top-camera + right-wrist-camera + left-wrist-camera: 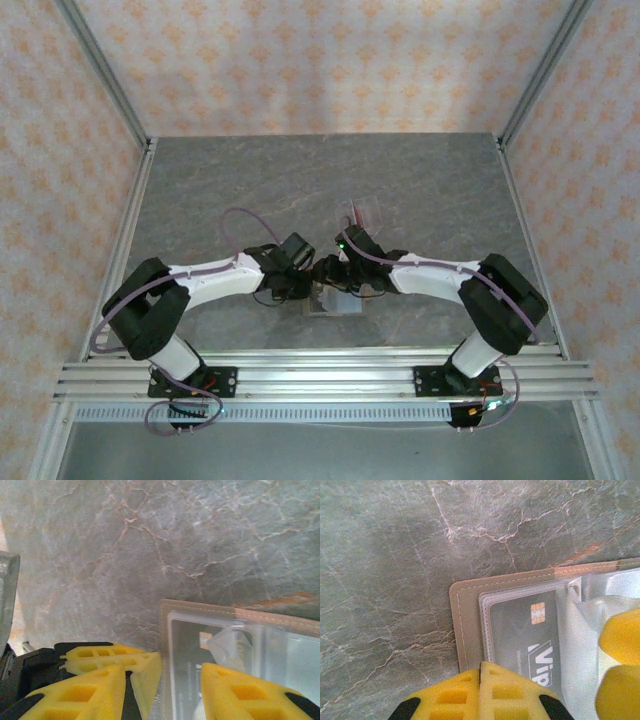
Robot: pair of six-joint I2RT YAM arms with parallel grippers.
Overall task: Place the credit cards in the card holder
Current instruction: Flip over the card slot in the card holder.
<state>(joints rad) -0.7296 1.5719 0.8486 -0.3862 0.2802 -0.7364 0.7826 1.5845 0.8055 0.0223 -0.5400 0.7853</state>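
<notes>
Hovering empty, fingers (250, 695) spread, the right gripper (162, 685) straddles the clear sleeve (285, 645) of the unfolded tan-brown card holder (466, 630), a grey chip card (520, 630) tucked inside. The left gripper (480, 687), pads (505, 692) pressed together, sits at its edge. Snagging the plastic could drag the card holder.

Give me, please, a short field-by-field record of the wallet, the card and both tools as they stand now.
surface: grey marbled table
card holder: tan, lying open and flat on the table
clear sleeve: on the holder's inside, facing up
credit card: dark, chip showing, in the sleeve
left tool: fingers shut together at the holder's edge
right tool: fingers apart, straddling the sleeve's edge
right tool's contact with sleeve: cannot tell
</notes>
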